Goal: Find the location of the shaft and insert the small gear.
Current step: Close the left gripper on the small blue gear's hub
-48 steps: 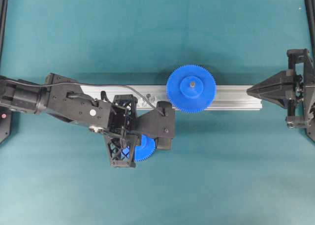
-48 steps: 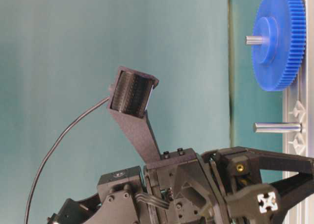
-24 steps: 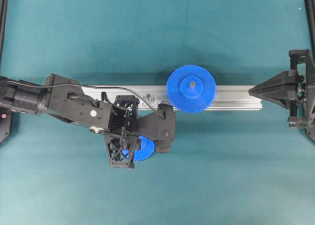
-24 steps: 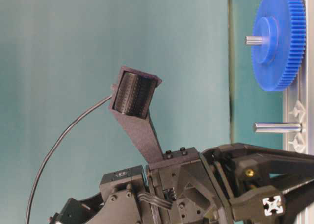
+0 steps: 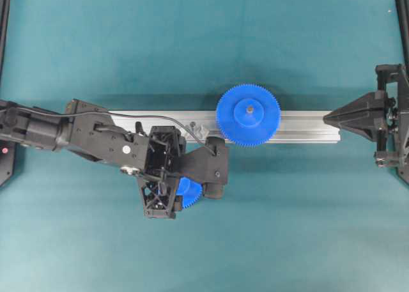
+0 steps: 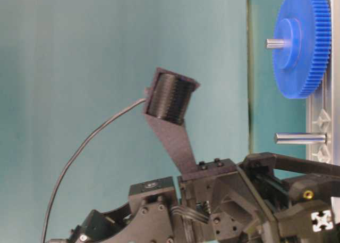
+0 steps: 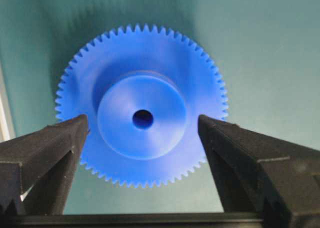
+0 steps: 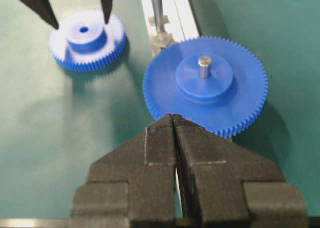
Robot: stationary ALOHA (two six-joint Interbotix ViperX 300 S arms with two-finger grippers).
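- Step in hand: pre-grasp on small gear. Gear lies flat on teal mat, hub up, just below the aluminium rail in overhead view, partly hidden under L arm.
- L gripper: jaws spread wide, one either side of the hub, above the gear. Wrist view shows clear gaps betw. fingers and hub, so no contact, nothing held.
- R gripper: jaws pressed together, empty, parked at the rail's right end, pointing along it towards the big gear.
- Shaft: bare upright metal pin on the rail, beside the big gear, on the side nearer the small gear. Nothing on it yet. Big gear sits on its own pin.
- Next move calls for (judgement): drop jaws around the hub, close squarely so gear stays level, lift, carry over to shaft, line bore up w/ pin tip before lowering. Bore looks a close fit, so any tilt likely jams. Teeth may need to mesh w/ big gear on the way down.
- Writing/brands: none legible in any view.
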